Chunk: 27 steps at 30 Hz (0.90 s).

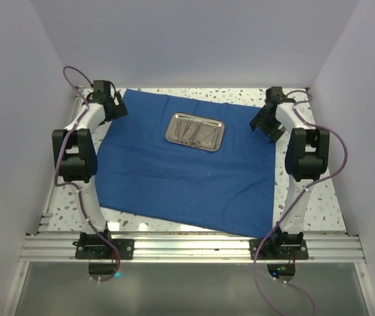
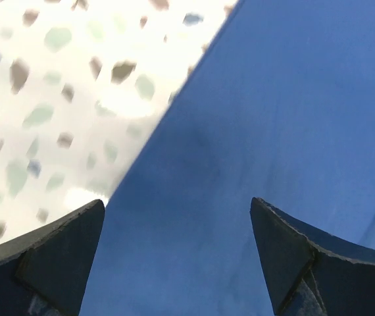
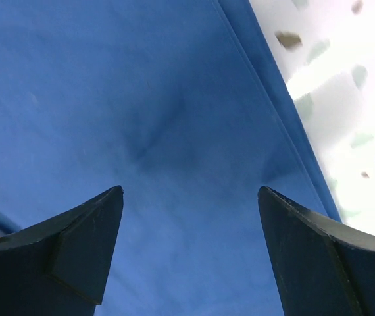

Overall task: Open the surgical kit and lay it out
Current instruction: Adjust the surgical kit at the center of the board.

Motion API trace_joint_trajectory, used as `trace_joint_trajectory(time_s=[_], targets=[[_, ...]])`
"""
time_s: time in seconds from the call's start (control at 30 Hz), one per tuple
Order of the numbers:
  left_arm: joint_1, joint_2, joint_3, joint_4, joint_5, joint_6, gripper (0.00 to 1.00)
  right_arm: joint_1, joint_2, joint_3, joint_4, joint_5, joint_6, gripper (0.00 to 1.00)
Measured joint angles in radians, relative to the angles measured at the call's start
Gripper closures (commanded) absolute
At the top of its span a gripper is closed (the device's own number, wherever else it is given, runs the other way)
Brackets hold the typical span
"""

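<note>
While wide open, left gripper (image 2: 176, 203) over cloth edge (image 2: 174, 131)

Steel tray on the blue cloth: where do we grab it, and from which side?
Probably the raised rim at a short end of the steel tray, coming straight down, one finger inside the lip, one outside. It lies flat and shallow on the cloth, so a side approach has little wall to pinch, and the instruments fill its middle. The end toward the right gripper looks nearest.

The left arm (image 1: 89, 197) and right arm (image 1: 293, 197) are white links with black joint housings, purple cables (image 1: 68, 71), and dark wedge-shaped claw fingers (image 2: 49, 263).
</note>
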State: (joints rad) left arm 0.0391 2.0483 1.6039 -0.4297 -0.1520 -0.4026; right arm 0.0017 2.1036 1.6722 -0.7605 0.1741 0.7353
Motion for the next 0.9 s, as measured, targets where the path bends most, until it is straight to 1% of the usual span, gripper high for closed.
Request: trace_joint_trajectory(time_s=[0.1, 0.17, 0.2, 0.23, 0.27, 0.3, 0.33, 0.37, 0.4, 0.43, 0.47, 0.5, 0.7, 0.77, 0.8, 0.87, 0.9], targets=[[0.002, 0.149, 0.162, -0.008, 0.014, 0.003, 0.08, 0.000, 0.078, 0.078, -0.003, 0.010, 0.001, 0.17], [0.004, 0.258, 0.267, -0.021, 0.024, 0.005, 0.10, -0.005, 0.129, 0.124, -0.010, 0.011, 0.000, 0.22], [0.005, 0.306, 0.312, -0.030, 0.029, 0.005, 0.14, -0.006, 0.146, 0.154, -0.036, 0.014, -0.001, 0.26], [0.003, 0.341, 0.354, -0.028, 0.008, 0.019, 0.18, -0.008, 0.158, 0.178, -0.042, 0.014, -0.002, 0.38], [0.006, 0.359, 0.387, -0.037, 0.023, 0.024, 0.24, -0.010, 0.169, 0.197, -0.042, 0.013, -0.003, 0.44], [0.006, 0.374, 0.414, -0.046, 0.028, 0.022, 0.38, -0.013, 0.188, 0.220, -0.045, 0.014, -0.003, 0.51], [0.007, 0.384, 0.430, -0.055, 0.029, 0.023, 0.45, -0.016, 0.205, 0.247, -0.064, 0.013, -0.006, 0.62], [0.009, 0.389, 0.441, -0.064, 0.037, 0.027, 0.52, -0.018, 0.219, 0.270, -0.073, 0.009, -0.008, 0.69], [0.009, 0.391, 0.444, -0.069, 0.037, 0.029, 0.74, -0.024, 0.235, 0.295, -0.080, 0.005, -0.005, 0.74], [0.010, 0.392, 0.446, -0.077, 0.038, 0.023, 0.89, -0.028, 0.256, 0.329, -0.092, -0.006, -0.005, 0.81], [0.013, 0.392, 0.446, -0.087, 0.039, 0.024, 1.00, -0.032, 0.280, 0.369, -0.102, -0.016, -0.005, 0.98], [0.016, 0.392, 0.447, -0.093, 0.045, 0.024, 1.00, -0.036, 0.301, 0.403, -0.104, -0.031, -0.009, 1.00], [0.033, 0.388, 0.444, -0.103, 0.045, 0.014, 1.00, -0.040, 0.451, 0.663, -0.117, -0.075, -0.002, 1.00], [0.040, 0.385, 0.440, -0.105, 0.045, 0.005, 1.00, -0.040, 0.470, 0.696, -0.114, -0.078, -0.002, 0.98], [0.044, 0.384, 0.440, -0.109, 0.045, 0.001, 0.84, -0.040, 0.470, 0.692, -0.110, -0.078, -0.003, 0.83], [0.046, 0.381, 0.440, -0.113, 0.046, 0.001, 0.49, -0.041, 0.457, 0.668, -0.085, -0.089, -0.001, 0.43], [0.047, 0.378, 0.440, -0.114, 0.045, -0.003, 0.26, -0.041, 0.438, 0.634, -0.050, -0.105, -0.007, 0.22]])
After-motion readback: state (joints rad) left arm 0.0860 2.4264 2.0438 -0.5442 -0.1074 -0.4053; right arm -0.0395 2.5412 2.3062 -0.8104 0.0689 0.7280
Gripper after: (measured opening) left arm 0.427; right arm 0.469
